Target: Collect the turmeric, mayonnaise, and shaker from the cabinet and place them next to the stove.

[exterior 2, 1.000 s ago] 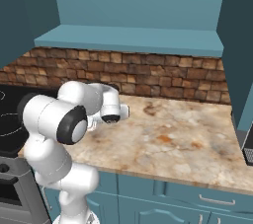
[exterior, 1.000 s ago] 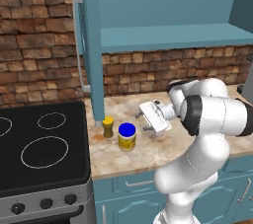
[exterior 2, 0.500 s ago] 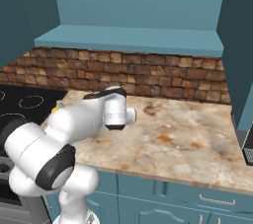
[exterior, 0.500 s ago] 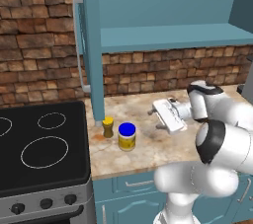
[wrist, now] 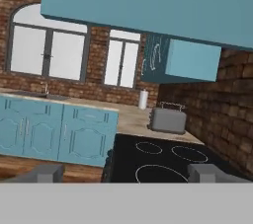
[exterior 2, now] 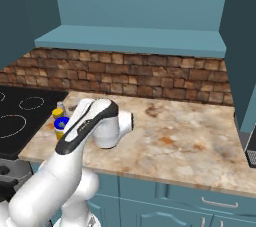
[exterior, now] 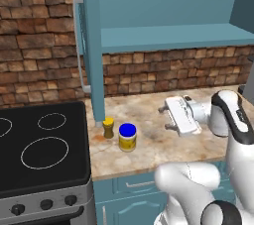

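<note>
While the arm hangs over the marbled surface [exterior: 149, 144], here is how things stand around the stove [exterior: 39, 144].

Stove: black glass top with white rings, grey front and round knobs, at the left end of the surface; in the hand view it lies straight ahead [wrist: 163, 161].

Turmeric [exterior: 108, 128]: upright on the surface, just beside the stove's right edge, at the foot of the cabinet door.

Mayonnaise [exterior: 127, 137]: blue lid up, standing just beside the turmeric, on the side away from the stove; whether the two touch, I cannot tell.

Shaker [exterior 2: 60, 106]: a pale top peeks out behind the jars in the right base view, close to the stove; most of it is hidden.

Cabinet [exterior: 163, 35]: teal, above the surface to the right of the stove, its narrow door [exterior: 92, 45] swung out with the pale bar handle [exterior: 80, 45] facing the stove.

Hand [exterior: 165, 118]: turned sideways above the surface, pointing toward the stove, well apart from the jars; fingers spread and holding nothing, the two tips wide apart in the hand view [wrist: 128, 172].

Toaster [wrist: 168, 119]: on the surface beyond the stove.
</note>
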Controlling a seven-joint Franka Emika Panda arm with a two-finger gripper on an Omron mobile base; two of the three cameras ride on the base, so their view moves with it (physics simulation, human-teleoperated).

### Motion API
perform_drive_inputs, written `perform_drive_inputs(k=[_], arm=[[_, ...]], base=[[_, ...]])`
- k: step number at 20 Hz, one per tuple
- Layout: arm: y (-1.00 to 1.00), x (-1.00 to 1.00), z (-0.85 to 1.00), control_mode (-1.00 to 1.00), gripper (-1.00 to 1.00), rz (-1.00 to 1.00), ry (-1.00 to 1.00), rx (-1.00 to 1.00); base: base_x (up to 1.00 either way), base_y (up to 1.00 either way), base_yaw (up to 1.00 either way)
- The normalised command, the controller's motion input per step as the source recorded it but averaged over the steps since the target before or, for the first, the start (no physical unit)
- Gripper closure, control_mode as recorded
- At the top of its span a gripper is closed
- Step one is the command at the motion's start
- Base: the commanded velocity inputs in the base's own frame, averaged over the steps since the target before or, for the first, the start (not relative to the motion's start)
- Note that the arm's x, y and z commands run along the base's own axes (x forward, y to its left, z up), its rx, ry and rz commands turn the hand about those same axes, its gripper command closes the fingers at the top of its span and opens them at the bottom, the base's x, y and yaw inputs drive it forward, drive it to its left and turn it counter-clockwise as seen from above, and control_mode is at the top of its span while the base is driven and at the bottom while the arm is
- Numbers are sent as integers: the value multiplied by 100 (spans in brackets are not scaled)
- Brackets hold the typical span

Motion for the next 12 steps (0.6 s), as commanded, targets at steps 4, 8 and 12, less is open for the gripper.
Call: perform_drive_inputs(k=[4, 8, 12], arm=[[9, -54, 61, -100, -100, -16, 0, -5], [15, -35, 69, -100, -100, -14, 0, -6], [4, -13, 85, -100, -100, -12, 0, -8]], base=[[0, 0, 0], [0, 0, 0], [0, 0, 0]])
